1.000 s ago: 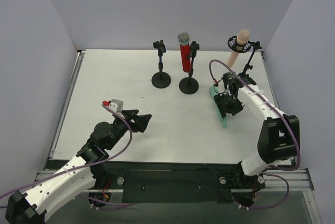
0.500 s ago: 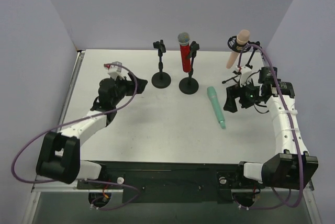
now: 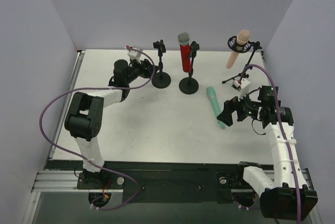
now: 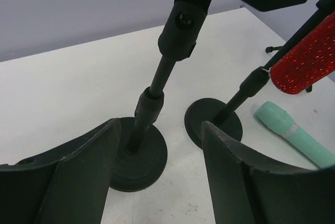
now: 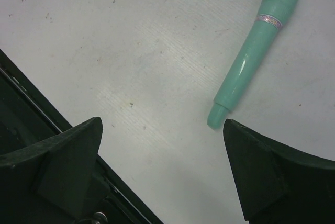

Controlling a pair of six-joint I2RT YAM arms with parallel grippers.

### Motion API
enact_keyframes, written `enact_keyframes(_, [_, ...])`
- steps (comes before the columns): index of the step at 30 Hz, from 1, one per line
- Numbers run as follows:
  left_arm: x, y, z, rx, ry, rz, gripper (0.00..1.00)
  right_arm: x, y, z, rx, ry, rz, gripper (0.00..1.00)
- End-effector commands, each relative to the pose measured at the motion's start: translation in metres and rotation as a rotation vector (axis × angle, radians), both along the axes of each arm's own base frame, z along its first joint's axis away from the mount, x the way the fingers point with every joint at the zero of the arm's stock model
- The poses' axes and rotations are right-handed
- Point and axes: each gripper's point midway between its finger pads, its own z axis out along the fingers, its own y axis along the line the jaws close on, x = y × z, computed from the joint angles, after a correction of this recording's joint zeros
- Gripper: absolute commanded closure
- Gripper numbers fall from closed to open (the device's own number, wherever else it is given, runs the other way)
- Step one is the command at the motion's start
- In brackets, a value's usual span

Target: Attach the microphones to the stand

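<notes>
The mint green microphone point(image 3: 215, 107) point(image 5: 256, 52) lies flat on the white table, right of centre. My right gripper point(image 3: 226, 113) point(image 5: 162, 124) hovers open just beside its near tip, holding nothing. The glittery red microphone point(image 3: 184, 56) point(image 4: 308, 62) stands clipped in the middle stand point(image 3: 189, 84). Up on the tripod stand point(image 3: 245, 71) at the back right sits the peach-pink microphone point(image 3: 239, 47). My left gripper point(image 3: 148, 70) point(image 4: 159, 124) is open at the empty left stand point(image 3: 160, 77) point(image 4: 140, 153), whose round base shows between the fingers, apart from them.
The table's front edge with its black rail point(image 5: 31, 130) runs clear of my right gripper. Grey walls close in the table at the back and on both sides. The two round stand bases point(image 4: 212, 124) sit close together.
The left arm has swung from the near left to the empty stand at the back. The right gripper has let go of the mint microphone, pulled away upward, and opened wide.
</notes>
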Motion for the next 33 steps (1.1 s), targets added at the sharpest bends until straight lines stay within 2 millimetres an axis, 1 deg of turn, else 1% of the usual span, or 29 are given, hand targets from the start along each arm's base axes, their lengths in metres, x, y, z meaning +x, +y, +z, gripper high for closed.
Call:
enact_keyframes(1, [0.017, -0.013, 0.030, 0.008, -0.229, -0.066, 0.29, 0.011, 0.006, 0.007, 0.015, -0.041, 0.068, 0.07])
enact_keyframes(2, [0.020, -0.016, 0.022, 0.014, -0.222, -0.068, 0.29, 0.008, 0.007, 0.007, 0.009, -0.058, 0.078, 0.08])
enact_keyframes(3, [0.024, -0.018, 0.025, 0.019, -0.238, -0.067, 0.29, 0.009, 0.007, 0.008, 0.011, -0.075, 0.081, 0.08])
enact_keyframes(4, [0.027, -0.020, 0.019, 0.024, -0.232, -0.061, 0.29, 0.009, 0.008, 0.008, 0.013, -0.074, 0.083, 0.07])
enact_keyframes(5, [0.030, -0.023, 0.024, 0.026, -0.255, -0.063, 0.30, 0.009, 0.008, 0.008, 0.015, -0.073, 0.084, 0.08])
enact_keyframes(6, [0.033, -0.025, 0.021, 0.029, -0.258, -0.063, 0.30, 0.009, 0.007, 0.007, 0.014, -0.069, 0.082, 0.08])
enact_keyframes(7, [0.035, -0.029, 0.025, 0.037, -0.283, -0.066, 0.30, 0.009, 0.008, 0.007, 0.015, -0.069, 0.082, 0.08])
enact_keyframes(9, [0.042, -0.034, 0.026, 0.056, -0.302, -0.053, 0.30, 0.009, 0.008, 0.007, 0.018, -0.064, 0.084, 0.08])
enact_keyframes(10, [0.045, -0.035, 0.023, 0.064, -0.302, -0.048, 0.30, 0.009, 0.008, 0.007, 0.020, -0.063, 0.086, 0.08])
enact_keyframes(12, [0.050, -0.043, 0.026, 0.074, -0.322, -0.059, 0.34, 0.009, 0.009, 0.007, 0.021, -0.060, 0.088, 0.08])
enact_keyframes(15, [0.052, -0.049, 0.022, 0.070, -0.321, -0.071, 0.44, 0.008, 0.008, 0.006, 0.016, -0.052, 0.084, 0.08])
enact_keyframes(16, [0.053, -0.049, 0.021, 0.061, -0.316, -0.072, 0.54, 0.008, 0.008, 0.006, 0.016, -0.052, 0.084, 0.08])
enact_keyframes(17, [0.053, -0.049, 0.020, 0.058, -0.318, -0.075, 0.59, 0.009, 0.007, 0.006, 0.014, -0.052, 0.082, 0.08])
enact_keyframes(18, [0.052, -0.049, 0.019, 0.055, -0.314, -0.075, 0.67, 0.008, 0.007, 0.005, 0.016, -0.050, 0.085, 0.08])
enact_keyframes(19, [0.050, -0.049, 0.020, 0.053, -0.320, -0.076, 0.71, 0.009, 0.007, 0.006, 0.015, -0.053, 0.085, 0.08])
enact_keyframes(20, [0.048, -0.048, 0.020, 0.053, -0.320, -0.076, 0.82, 0.008, 0.007, 0.006, 0.015, -0.050, 0.084, 0.08])
enact_keyframes(21, [0.046, -0.047, 0.022, 0.050, -0.330, -0.075, 0.87, 0.008, 0.007, 0.006, 0.016, -0.050, 0.085, 0.08])
enact_keyframes(22, [0.041, -0.045, 0.023, 0.050, -0.331, -0.075, 1.00, 0.008, 0.007, 0.006, 0.014, -0.051, 0.084, 0.08])
enact_keyframes(23, [0.036, -0.042, 0.040, 0.039, -0.370, -0.072, 1.00, 0.008, 0.007, 0.006, 0.014, -0.052, 0.085, 0.08])
enact_keyframes(24, [0.030, -0.039, 0.037, 0.039, -0.372, -0.069, 1.00, 0.008, 0.007, 0.005, 0.013, -0.049, 0.085, 0.08])
enact_keyframes(25, [0.024, -0.036, 0.052, 0.030, -0.398, -0.064, 1.00, 0.008, 0.007, 0.005, 0.015, -0.048, 0.088, 0.08])
enact_keyframes(26, [0.017, -0.032, 0.048, 0.029, -0.392, -0.060, 1.00, 0.007, 0.007, 0.004, 0.014, -0.047, 0.090, 0.08])
enact_keyframes(27, [0.009, -0.029, 0.069, 0.015, -0.420, -0.052, 1.00, 0.008, 0.008, 0.005, 0.018, -0.046, 0.092, 0.08])
enact_keyframes(28, [0.002, -0.027, 0.061, 0.015, -0.387, -0.053, 1.00, 0.006, 0.009, 0.004, 0.020, -0.041, 0.096, 0.08])
enact_keyframes(29, [-0.010, -0.022, 0.072, 0.008, -0.386, -0.047, 1.00, 0.006, 0.008, 0.004, 0.020, -0.042, 0.097, 0.08])
enact_keyframes(30, [-0.018, -0.023, 0.077, -0.003, -0.366, -0.046, 1.00, 0.006, 0.009, 0.003, 0.021, -0.038, 0.100, 0.08])
enact_keyframes(31, [-0.029, -0.019, 0.082, -0.004, -0.351, -0.035, 1.00, 0.005, 0.009, 0.003, 0.022, -0.039, 0.105, 0.08])
enact_keyframes(32, [-0.038, -0.020, 0.078, 0.003, -0.312, -0.033, 1.00, 0.005, 0.009, 0.003, 0.021, -0.037, 0.106, 0.08])
enact_keyframes(33, [-0.051, -0.016, 0.086, 0.000, -0.309, -0.011, 1.00, 0.005, 0.009, 0.001, 0.021, -0.032, 0.107, 0.08])
